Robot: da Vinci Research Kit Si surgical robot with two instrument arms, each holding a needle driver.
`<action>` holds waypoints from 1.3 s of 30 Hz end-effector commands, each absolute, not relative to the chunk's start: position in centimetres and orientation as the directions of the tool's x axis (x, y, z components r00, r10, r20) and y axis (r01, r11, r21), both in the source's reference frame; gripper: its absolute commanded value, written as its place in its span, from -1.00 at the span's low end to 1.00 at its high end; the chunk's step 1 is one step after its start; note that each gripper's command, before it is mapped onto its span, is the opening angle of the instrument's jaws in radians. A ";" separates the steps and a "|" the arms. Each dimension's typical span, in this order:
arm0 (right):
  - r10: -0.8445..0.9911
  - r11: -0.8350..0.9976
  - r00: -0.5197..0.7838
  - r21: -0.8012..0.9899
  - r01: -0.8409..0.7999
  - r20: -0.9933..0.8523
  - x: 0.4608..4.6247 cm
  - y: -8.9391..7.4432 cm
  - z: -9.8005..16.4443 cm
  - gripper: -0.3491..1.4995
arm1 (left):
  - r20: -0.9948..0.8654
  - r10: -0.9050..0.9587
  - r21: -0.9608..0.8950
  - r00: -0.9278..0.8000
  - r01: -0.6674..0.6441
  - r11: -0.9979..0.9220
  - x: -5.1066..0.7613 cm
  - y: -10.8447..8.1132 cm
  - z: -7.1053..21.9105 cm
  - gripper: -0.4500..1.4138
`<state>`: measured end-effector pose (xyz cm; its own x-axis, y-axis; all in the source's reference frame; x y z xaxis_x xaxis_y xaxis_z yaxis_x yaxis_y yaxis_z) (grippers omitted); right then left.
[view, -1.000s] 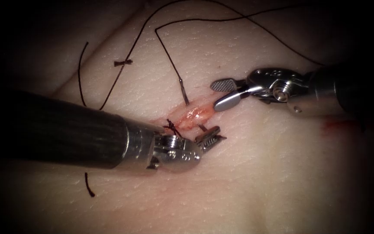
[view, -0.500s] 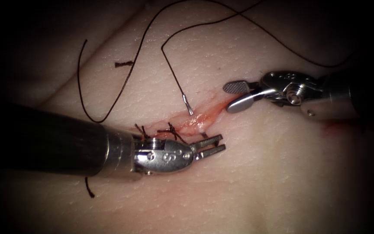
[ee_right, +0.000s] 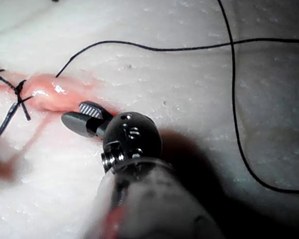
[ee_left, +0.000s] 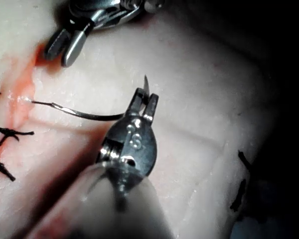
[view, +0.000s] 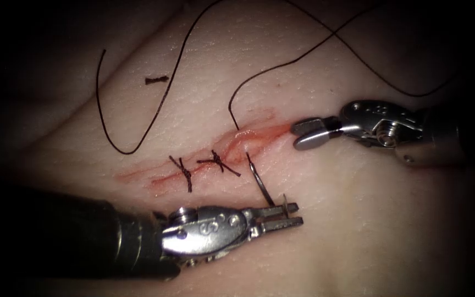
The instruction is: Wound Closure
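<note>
Needle (view: 259, 184) in the endoscope view runs from the lower lip of the cut (view: 204, 165) down to the left pincer (view: 288, 213), whose jaws are closed on it close to the pointed end; the tip sticks up just past them. Its rear end sits at the raised pink part of the tissue (view: 358, 231), where the thread (view: 281, 66) goes in and loops away upward. Two tied stitches (view: 199, 168) cross the cut to the left. The right pincer (view: 306, 133) hovers at the cut's right end, jaws a little apart, holding nothing.

From the left wrist, the left pincer (ee_left: 143, 105) clamps the needle (ee_left: 84, 113) near its tip, the curve stretching back to the cut.

From the right wrist, the right pincer (ee_right: 79, 115) stands slightly open and empty beside the pink bulge, thread (ee_right: 189, 48) lying across the tissue.
</note>
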<state>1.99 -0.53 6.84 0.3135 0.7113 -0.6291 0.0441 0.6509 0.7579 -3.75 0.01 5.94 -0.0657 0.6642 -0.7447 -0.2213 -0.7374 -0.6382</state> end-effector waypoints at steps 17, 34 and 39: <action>0.909 0.311 0.293 0.950 -0.007 -0.296 1.96 -0.8 6.5 0.46 | -0.931 0.109 -0.023 -0.347 -0.244 -0.969 -3.49 0.3 5.3 -1.00; 0.969 0.057 0.242 0.998 -0.006 -0.054 2.11 -0.6 6.0 0.77 | -0.866 -0.023 0.124 -0.499 -0.171 -0.977 -3.70 0.0 5.8 -1.00; 0.968 0.004 0.252 1.000 0.010 -0.006 2.30 -0.7 6.0 0.80 | -0.828 -0.096 0.200 -0.552 -0.132 -0.971 -3.84 0.0 5.9 -1.00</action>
<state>2.22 -0.67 5.98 0.2506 0.9681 -0.0027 0.0061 0.0012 1.0000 -3.80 0.08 5.82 -0.5552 -0.1020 -0.8255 -0.1298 -0.9697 0.2072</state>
